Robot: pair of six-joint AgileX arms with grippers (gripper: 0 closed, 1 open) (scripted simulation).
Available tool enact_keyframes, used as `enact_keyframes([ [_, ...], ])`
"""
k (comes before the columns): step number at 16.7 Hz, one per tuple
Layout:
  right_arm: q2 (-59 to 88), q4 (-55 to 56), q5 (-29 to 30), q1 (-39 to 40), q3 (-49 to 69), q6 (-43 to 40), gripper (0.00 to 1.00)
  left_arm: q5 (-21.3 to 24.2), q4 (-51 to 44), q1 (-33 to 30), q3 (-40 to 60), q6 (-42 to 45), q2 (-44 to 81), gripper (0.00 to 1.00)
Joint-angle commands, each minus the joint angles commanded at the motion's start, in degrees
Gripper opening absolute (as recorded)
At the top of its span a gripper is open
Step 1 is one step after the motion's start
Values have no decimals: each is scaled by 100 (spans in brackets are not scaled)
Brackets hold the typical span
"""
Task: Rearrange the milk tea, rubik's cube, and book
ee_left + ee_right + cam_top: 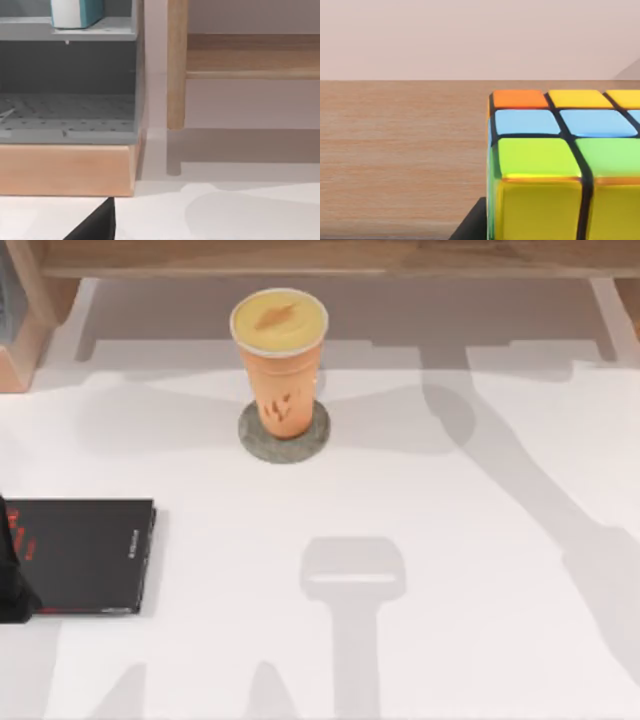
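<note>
The milk tea [278, 360], a tall orange cup with a pale-rimmed lid, stands upright on a flat grey disc [300, 448] at the back middle of the table. The rubik's cube [555, 165] sits very close in the right wrist view on a wooden surface [400, 150], with yellow, green, blue and orange squares showing. The teal book [80, 11] with its white page edge stands on a grey shelf [100, 34] in the left wrist view. A dark part of my left arm [12, 585] shows at the table's left edge, over the black book.
A thin black book [85, 552] with red marks lies flat at the left. A wood-framed shelf unit [65, 167] and a wooden post [176, 65] stand at the back left. A wooden ledge [330, 255] runs along the back.
</note>
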Motion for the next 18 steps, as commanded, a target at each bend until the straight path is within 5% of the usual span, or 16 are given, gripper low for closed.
enact_keyframes([
  [9,474,372,-590,-268,1041,-44,0,0,0,0,0,0,0,100],
  [18,2175,-670,-599,-619,2903,-33,0,0,0,0,0,0,0,100],
])
